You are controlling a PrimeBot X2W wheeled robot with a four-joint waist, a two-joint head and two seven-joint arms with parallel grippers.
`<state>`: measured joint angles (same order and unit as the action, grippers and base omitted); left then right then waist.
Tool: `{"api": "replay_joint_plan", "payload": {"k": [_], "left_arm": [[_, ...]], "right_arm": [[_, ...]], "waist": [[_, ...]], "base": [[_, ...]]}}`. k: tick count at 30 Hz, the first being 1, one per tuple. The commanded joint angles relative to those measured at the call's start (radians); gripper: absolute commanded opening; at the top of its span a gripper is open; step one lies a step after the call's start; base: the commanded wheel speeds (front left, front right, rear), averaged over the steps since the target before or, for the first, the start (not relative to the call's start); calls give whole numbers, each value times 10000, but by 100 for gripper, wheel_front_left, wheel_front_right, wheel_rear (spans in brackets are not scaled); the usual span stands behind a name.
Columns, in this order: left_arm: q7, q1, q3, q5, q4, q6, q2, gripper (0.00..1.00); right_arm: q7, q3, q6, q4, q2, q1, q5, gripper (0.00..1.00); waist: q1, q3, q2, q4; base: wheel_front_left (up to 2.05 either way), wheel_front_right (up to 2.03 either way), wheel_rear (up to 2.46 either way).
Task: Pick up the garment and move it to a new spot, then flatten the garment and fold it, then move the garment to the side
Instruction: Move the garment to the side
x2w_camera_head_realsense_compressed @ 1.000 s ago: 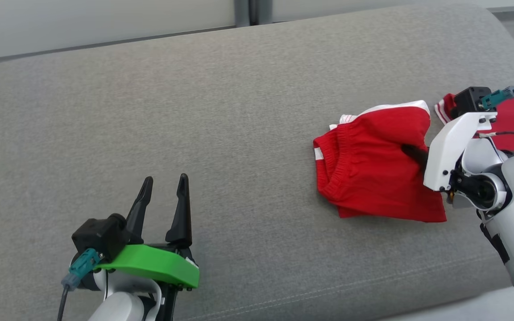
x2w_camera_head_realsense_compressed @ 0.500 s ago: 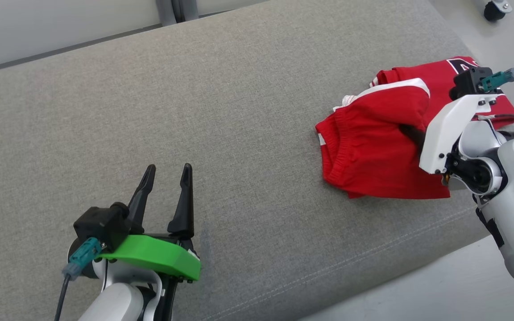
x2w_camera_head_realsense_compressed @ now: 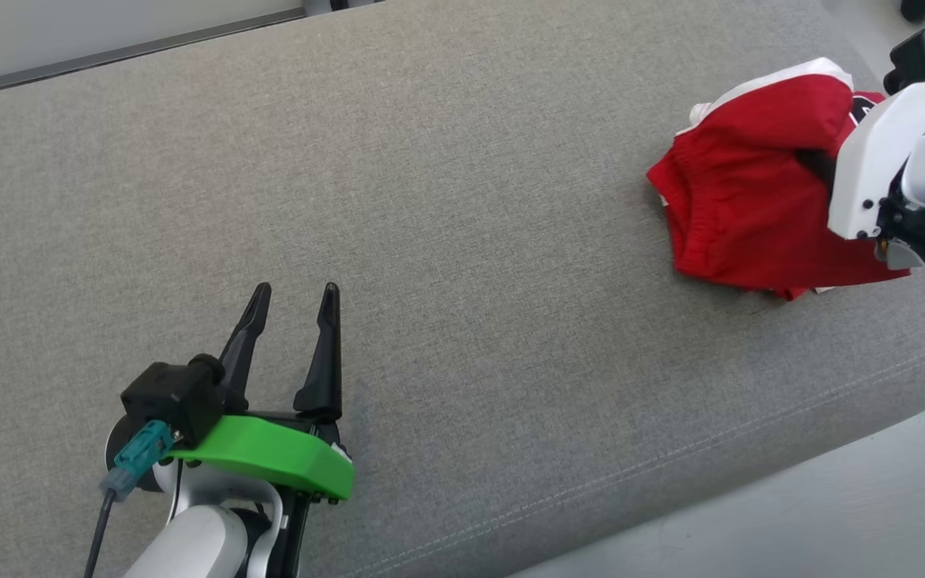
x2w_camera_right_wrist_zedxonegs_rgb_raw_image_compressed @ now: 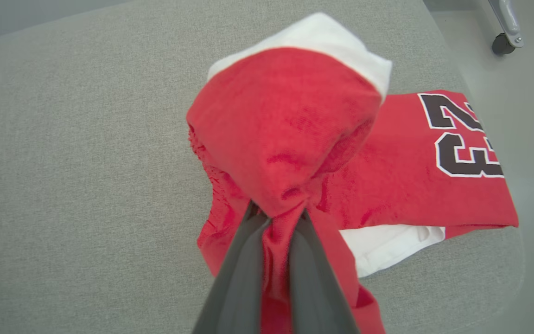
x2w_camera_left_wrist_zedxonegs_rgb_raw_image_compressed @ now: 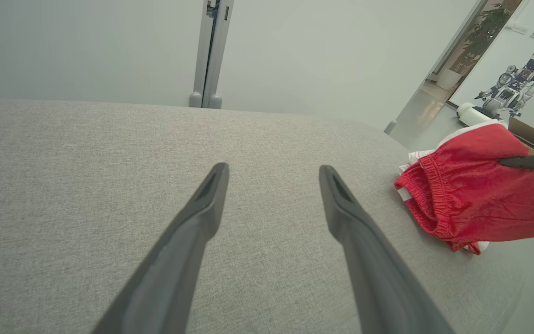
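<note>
The garment, red shorts [x2w_camera_head_realsense_compressed: 739,209] with white trim and an elastic waistband, hangs bunched at the right end of the grey cushion [x2w_camera_head_realsense_compressed: 446,201]. My right gripper [x2w_camera_right_wrist_zedxonegs_rgb_raw_image_compressed: 276,215] is shut on a pinch of its red cloth, and the folds droop around the fingers. In the head view the right gripper [x2w_camera_head_realsense_compressed: 814,163] is buried in the fabric. From the left wrist view the shorts [x2w_camera_left_wrist_zedxonegs_rgb_raw_image_compressed: 471,195] show at the right with a dark finger [x2w_camera_left_wrist_zedxonegs_rgb_raw_image_compressed: 531,162] stuck into them. My left gripper [x2w_camera_head_realsense_compressed: 294,291] rests open and empty near the cushion's front left, its open tips [x2w_camera_left_wrist_zedxonegs_rgb_raw_image_compressed: 274,169] over bare fabric.
A red jersey [x2w_camera_right_wrist_zedxonegs_rgb_raw_image_compressed: 415,176] with a black 23 lies flat under the shorts near the cushion's right end. The cushion's rounded right and front edges [x2w_camera_head_realsense_compressed: 751,466] drop to pale floor. A caster wheel [x2w_camera_right_wrist_zedxonegs_rgb_raw_image_compressed: 503,44] stands on the floor beyond.
The head camera has turned, shifting the whole picture. My right gripper has carried the shorts rightward and up over the jersey. The left gripper has shifted a little and stayed open.
</note>
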<state>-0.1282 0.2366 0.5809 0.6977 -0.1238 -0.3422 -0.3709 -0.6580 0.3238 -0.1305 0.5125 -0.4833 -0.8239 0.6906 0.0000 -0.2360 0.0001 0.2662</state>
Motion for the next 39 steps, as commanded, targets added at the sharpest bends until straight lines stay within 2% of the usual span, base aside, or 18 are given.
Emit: {"api": "replay_joint_plan", "payload": {"k": [1, 10, 17, 26, 32, 39], "left_arm": [[28, 141, -30, -56, -61, -57, -106, 100], [248, 314, 17, -262, -447, -200, -291, 100], [485, 551, 104, -407, -669, -269, -435, 100], [842, 921, 209, -658, -1052, -365, -644, 100], [1027, 1087, 296, -785, -1242, -391, -737, 100], [1242, 1241, 401, -926, -1403, -459, -825, 100]], "right_arm": [[-155, 37, 0, -119, -177, -188, -47, 0], [-1021, -181, -1, -577, -1086, -685, -52, 0], [-992, -475, 0, -99, -1524, -608, -432, 0], [-55, -911, 2, 1205, -1790, -958, -1394, 0], [570, -733, 2, 1911, -1898, -1357, -2184, 0], [1786, -164, 3, 2597, -2080, -1711, -3035, 0]], "waist": [[0, -102, -1, -72], [0, -555, -1, -241], [0, -998, -1, -510], [0, -1609, -1, -956], [0, -1923, -1, -1127], [0, -2274, -1, -1284]], "base": [[0, 0, 0], [0, 0, 0], [0, 0, 0], [0, 0, 0], [0, 0, 0], [0, 0, 0]]}}
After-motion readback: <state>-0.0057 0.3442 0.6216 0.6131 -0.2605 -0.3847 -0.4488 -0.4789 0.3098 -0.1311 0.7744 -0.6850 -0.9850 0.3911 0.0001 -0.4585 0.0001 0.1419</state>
